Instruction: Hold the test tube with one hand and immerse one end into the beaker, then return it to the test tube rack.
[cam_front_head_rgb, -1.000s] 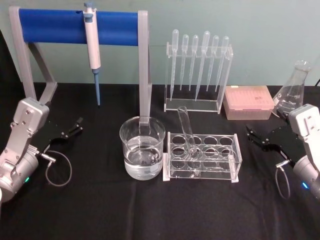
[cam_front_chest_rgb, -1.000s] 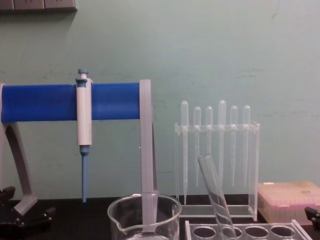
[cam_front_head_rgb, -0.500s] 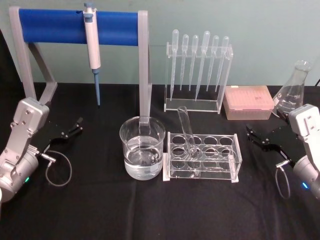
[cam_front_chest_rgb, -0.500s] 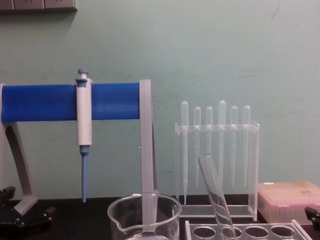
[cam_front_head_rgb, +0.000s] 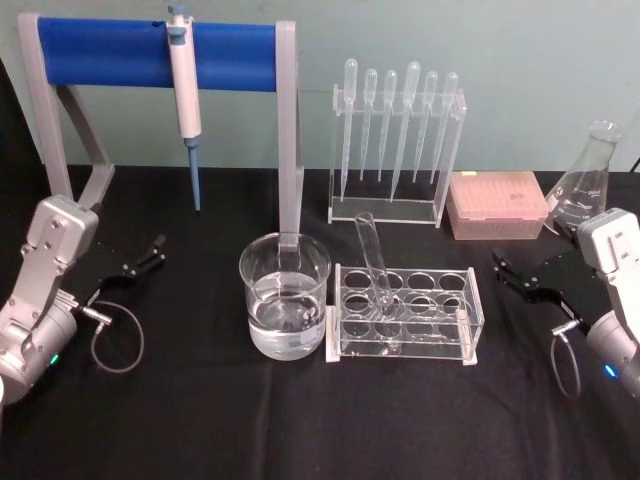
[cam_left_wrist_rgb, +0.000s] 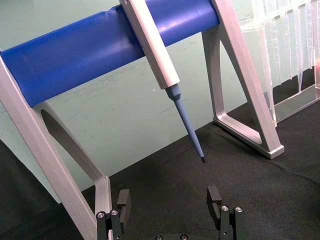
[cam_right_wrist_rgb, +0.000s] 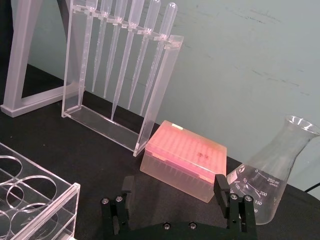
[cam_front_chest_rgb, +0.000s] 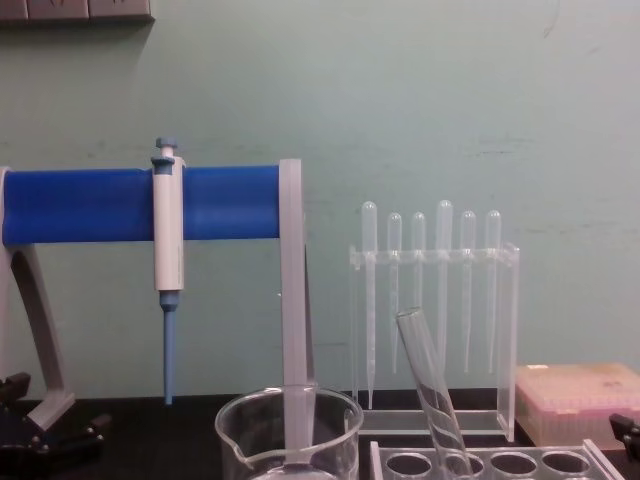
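Nothing has shifted in the past second: your black flat-jawed left gripper (cam_left_wrist_rgb: 169, 196) and black right gripper (cam_right_wrist_rgb: 174, 182) sit at the near left and right, jaws spread, holding nothing. Between them, farther in, the long clear glass test tube (cam_front_head_rgb: 374, 262) leans in the clear plastic rack (cam_front_head_rgb: 471, 300), just right of the wide glass beaker (cam_front_head_rgb: 285, 268) of water. No grasp has begun; the whole task lies ahead.

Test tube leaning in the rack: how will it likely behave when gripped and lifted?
Likely fragile and slick: the test tube is thin clear glass, so a hard squeeze could crack it. It leans in its test tube rack hole, so it will probably pivot when nudged. Being round, it would likely roll if laid down.
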